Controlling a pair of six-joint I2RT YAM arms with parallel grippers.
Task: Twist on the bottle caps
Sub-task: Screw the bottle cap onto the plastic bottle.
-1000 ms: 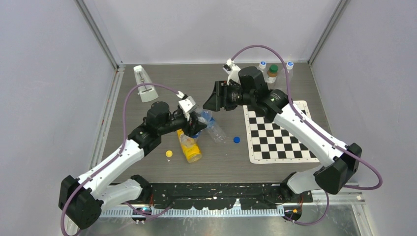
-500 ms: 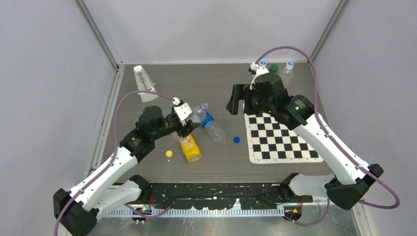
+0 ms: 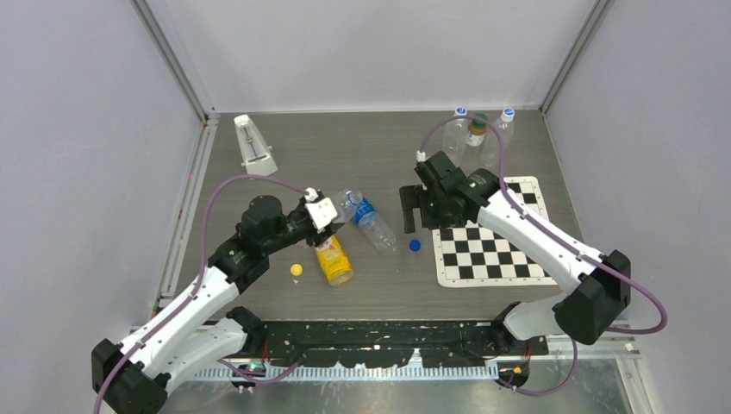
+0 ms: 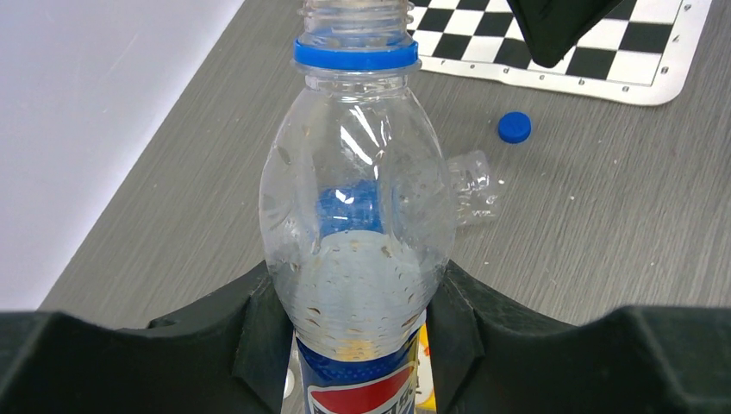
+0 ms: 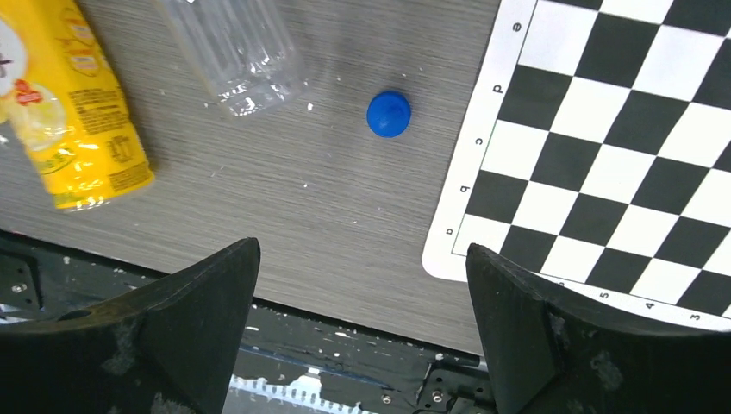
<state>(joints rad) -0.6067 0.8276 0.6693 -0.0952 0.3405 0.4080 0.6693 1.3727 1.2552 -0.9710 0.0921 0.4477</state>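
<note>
The yellow cap [image 3: 296, 270] lies flat on the counter [image 3: 345, 147] a little behind the left hand [image 4: 355, 285], on the near side of its wrist and apart from it. The left hand is closed down to the width of a clear Pepsi bottle [image 4: 358, 216], one finger pressed against each side of it. The bottle's open, threaded neck with its blue ring stands out well beyond the fingertips. Just under this hand a yellow bottle [image 3: 334, 260] lies on its side. Just ahead of the fingertips a second clear bottle [image 3: 382, 233] also lies on the counter, its base off to the hand's right. The blue cap [image 5: 389, 114] sits alone on the counter, farther ahead of the left hand and to the right of its fingertips. It lies between that lying bottle's base and the edge of the chessboard mat [image 5: 621, 147], touching neither. The right hand [image 5: 362, 254] hangs above the counter with its fingers spread wide and nothing between them. The blue cap lies below and ahead of its fingertips, roughly in line with the gap, with the mat along the right finger's side. Well beyond the right hand, a row of capped bottles [image 3: 477, 136] stands at the counter's far edge
</note>
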